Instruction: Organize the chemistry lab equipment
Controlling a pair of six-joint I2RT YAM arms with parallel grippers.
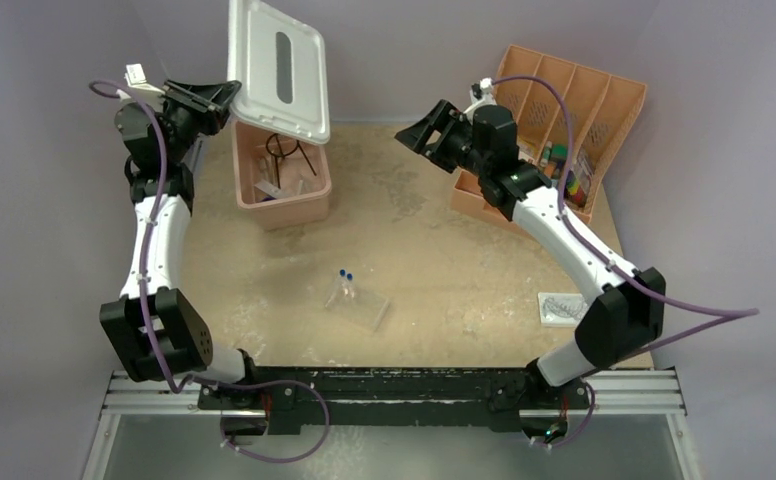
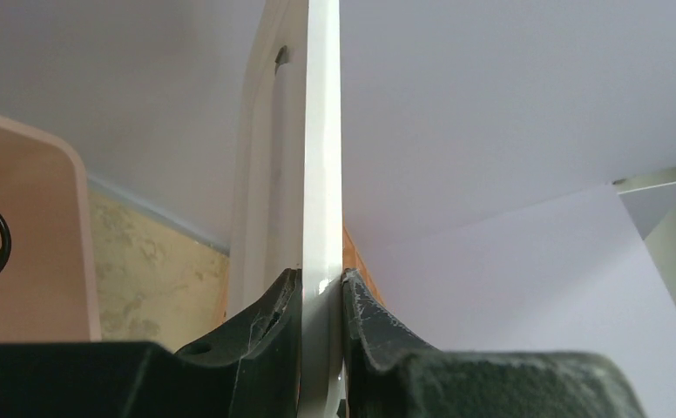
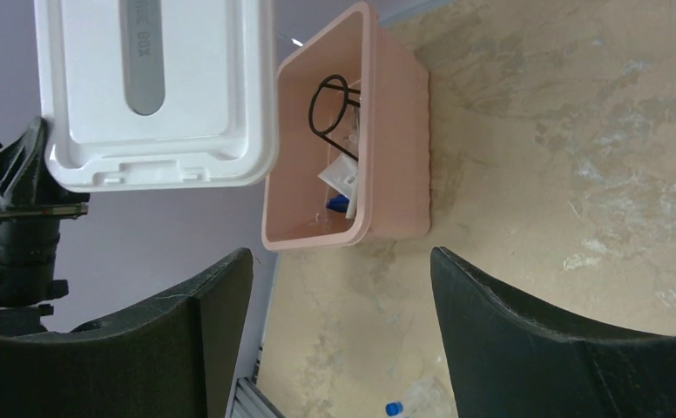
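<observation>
Wire ring (image 1: 282,146) in bin (image 1: 294,212), lid (image 1: 274,65) upright.

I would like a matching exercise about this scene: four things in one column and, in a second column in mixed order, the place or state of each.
Things:
1. lid
2. wire ring
3. tubes
4. right hand

Places or states:
A. open, holding nothing
B. inside the pink box
C. clamped in the left hand
D. lying at the clear tray

Pairs: 1-C, 2-B, 3-D, 4-A
</observation>
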